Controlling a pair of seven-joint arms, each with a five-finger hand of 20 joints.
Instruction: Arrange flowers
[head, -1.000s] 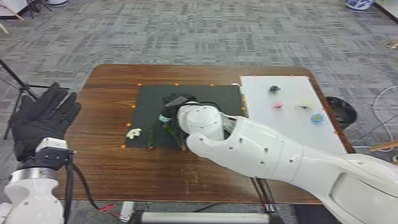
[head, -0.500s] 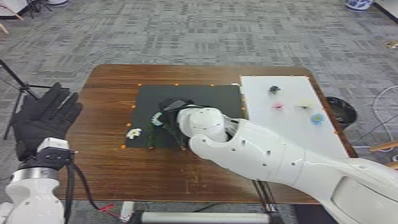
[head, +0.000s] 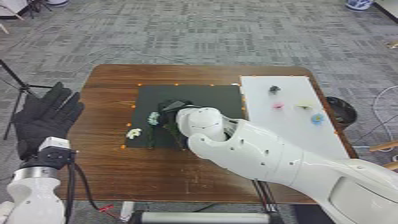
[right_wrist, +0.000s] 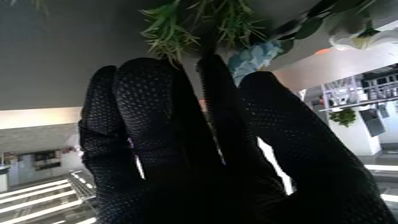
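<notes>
Surface: brown wood (head: 115, 175), two sheets on it.
Black sheet (head: 209, 91): on the left, right beside the white one.
White sheet (head: 306, 137): on the right.
Left robot hand (head: 40, 120): out past the left edge, open, fingers straight.
Right robot hand (head: 171, 106): over the black sheet, part open, fingers curled, green sprigs (right_wrist: 169, 35) right by its fingertips.
Flowers on black: pale blue one (head: 153, 118) just beside that hand, white one (head: 133, 133) nearer the sheet's left edge.
Flowers on white: blue (head: 317, 118), dark (head: 274, 89), pale (head: 304, 105), pink (head: 278, 105), all apart.
</notes>
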